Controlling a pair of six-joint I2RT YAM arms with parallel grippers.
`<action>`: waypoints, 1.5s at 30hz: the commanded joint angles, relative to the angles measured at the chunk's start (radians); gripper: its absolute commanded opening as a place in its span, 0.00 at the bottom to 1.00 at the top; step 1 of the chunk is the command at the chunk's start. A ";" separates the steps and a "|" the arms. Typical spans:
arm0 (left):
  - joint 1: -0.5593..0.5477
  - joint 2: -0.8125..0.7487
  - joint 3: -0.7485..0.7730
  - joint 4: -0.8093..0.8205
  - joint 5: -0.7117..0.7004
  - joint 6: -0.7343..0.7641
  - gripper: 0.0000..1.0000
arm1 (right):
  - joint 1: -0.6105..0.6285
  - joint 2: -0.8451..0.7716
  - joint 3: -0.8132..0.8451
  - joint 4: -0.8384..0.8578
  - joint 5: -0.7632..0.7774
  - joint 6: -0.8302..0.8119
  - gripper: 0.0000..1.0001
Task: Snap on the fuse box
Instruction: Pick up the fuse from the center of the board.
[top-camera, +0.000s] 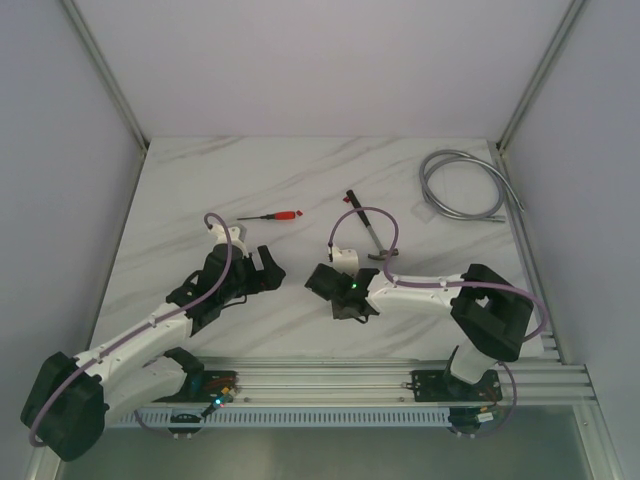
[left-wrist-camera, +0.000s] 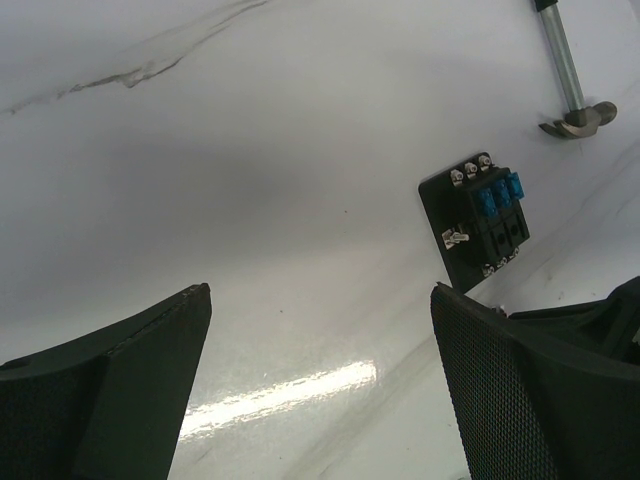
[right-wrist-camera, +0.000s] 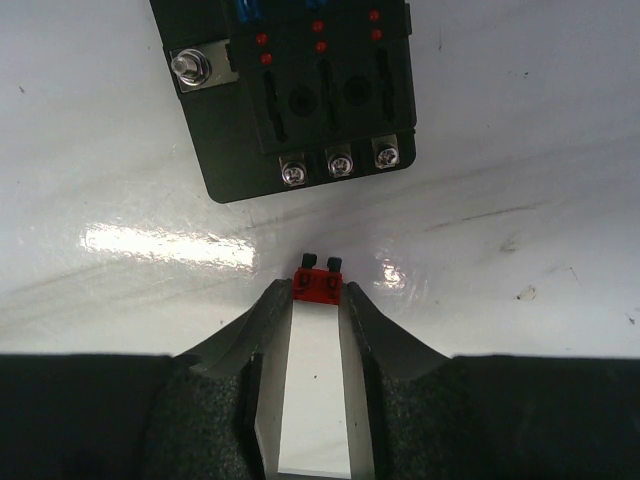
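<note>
The fuse box (right-wrist-camera: 300, 90) is a black square block with screw terminals, lying flat on the white marble table just ahead of my right gripper (right-wrist-camera: 319, 292). It also shows as the fuse box (top-camera: 322, 280) from above and as the fuse box (left-wrist-camera: 485, 215), with blue fuses in it, in the left wrist view. My right gripper is shut on a small red fuse (right-wrist-camera: 319, 287), pinched at the fingertips with its prongs pointing toward the box. My left gripper (left-wrist-camera: 320, 295) is wide open with nothing between its fingers, a little to the left of the box, and shows from above as the left gripper (top-camera: 262, 270).
A metal tool with a black handle (top-camera: 370, 232) lies just behind the fuse box. A red-handled screwdriver (top-camera: 275, 216) lies behind the left gripper. A coiled grey cable (top-camera: 465, 185) sits at the back right corner. White walls enclose the table.
</note>
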 joint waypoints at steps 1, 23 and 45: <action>0.006 -0.006 -0.004 -0.002 0.034 -0.017 1.00 | 0.005 0.018 0.004 -0.029 0.020 0.023 0.26; 0.004 0.109 0.023 0.209 0.462 -0.112 0.79 | 0.023 -0.268 -0.070 0.394 -0.143 -0.562 0.17; -0.010 0.107 0.028 0.307 0.535 -0.203 0.45 | 0.023 -0.332 -0.148 0.600 -0.260 -0.670 0.16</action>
